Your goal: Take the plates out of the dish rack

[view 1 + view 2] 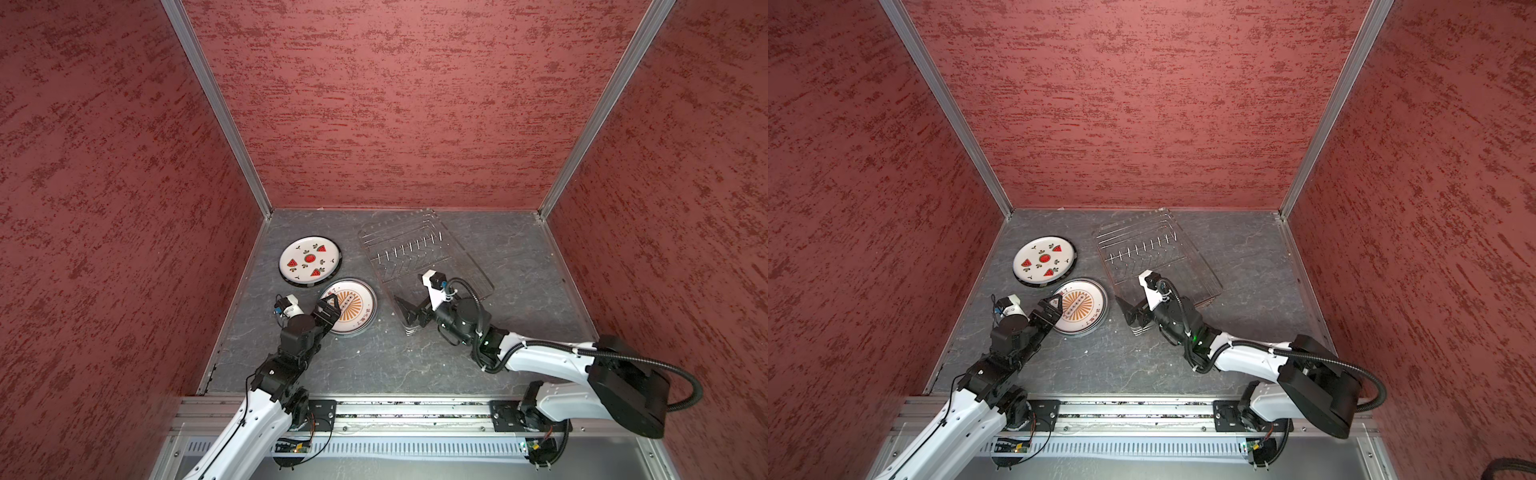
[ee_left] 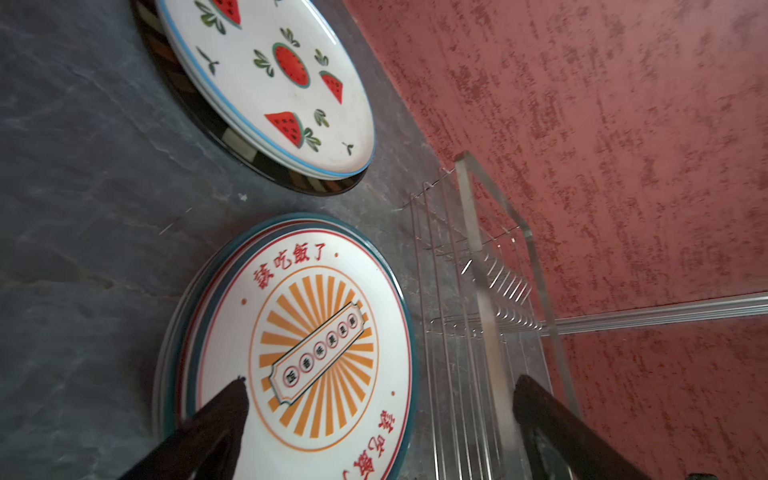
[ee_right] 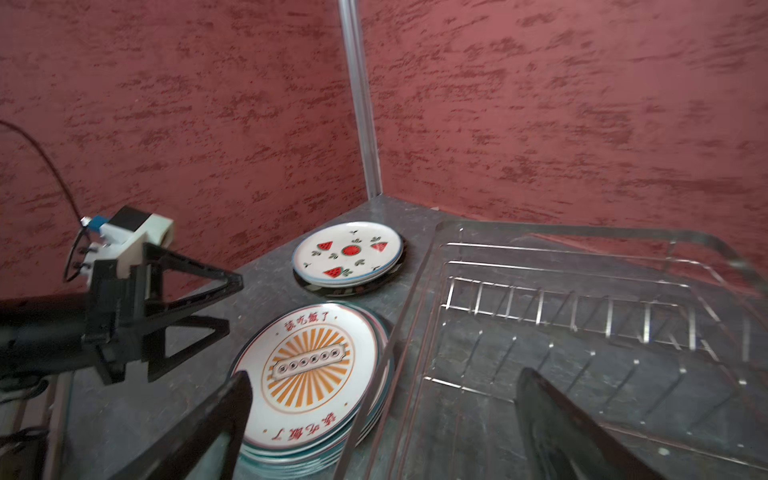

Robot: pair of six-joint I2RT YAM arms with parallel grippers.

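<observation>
On the grey surface (image 1: 519, 257), the plates (image 1: 1044, 259) lie in two stacks beside the wire dish rack (image 1: 411, 249), topped by a watermelon plate (image 1: 309, 259) and a sunburst plate (image 1: 358, 308). The left gripper (image 1: 332, 311) gapes wide over the sunburst plate, the right gripper (image 1: 402, 312) wide over the rack's end.

The watermelon plate (image 1: 1043, 260) and sunburst plate (image 1: 1079, 308) lie flat on the table (image 1: 1258, 291) beside the dish rack (image 1: 1144, 249).
</observation>
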